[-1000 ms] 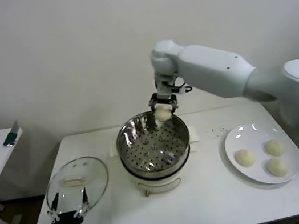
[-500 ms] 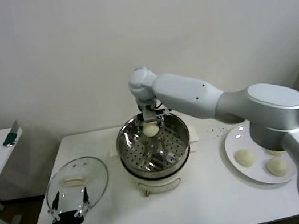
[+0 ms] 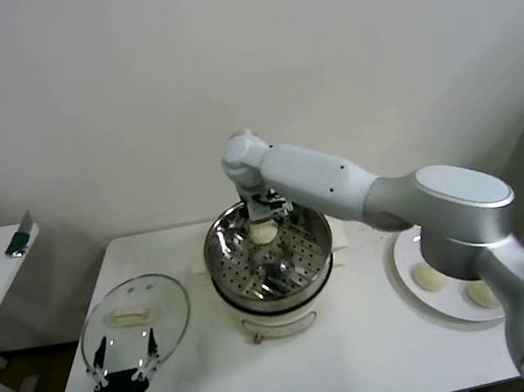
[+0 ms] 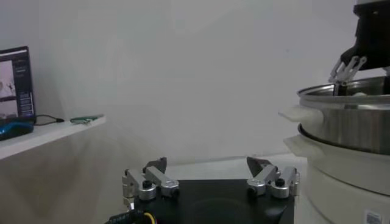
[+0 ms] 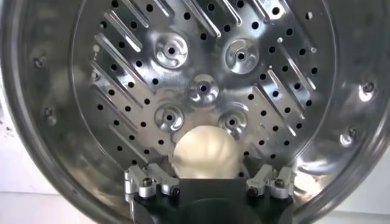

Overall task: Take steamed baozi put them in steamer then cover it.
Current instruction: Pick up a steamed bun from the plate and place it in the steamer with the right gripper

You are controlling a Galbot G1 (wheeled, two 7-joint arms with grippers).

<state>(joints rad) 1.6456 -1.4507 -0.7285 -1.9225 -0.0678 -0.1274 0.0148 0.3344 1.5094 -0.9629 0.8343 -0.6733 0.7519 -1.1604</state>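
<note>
Bun in steamer — right claw above

Steamer at the middle of the table, lid to its left, plate to its right.

The steamer stood mid-table, one baozi inside on its far side beneath the right gripper. The cover lay left of it, the left gripper at its near edge. The plate, far right, held more buns.
</note>
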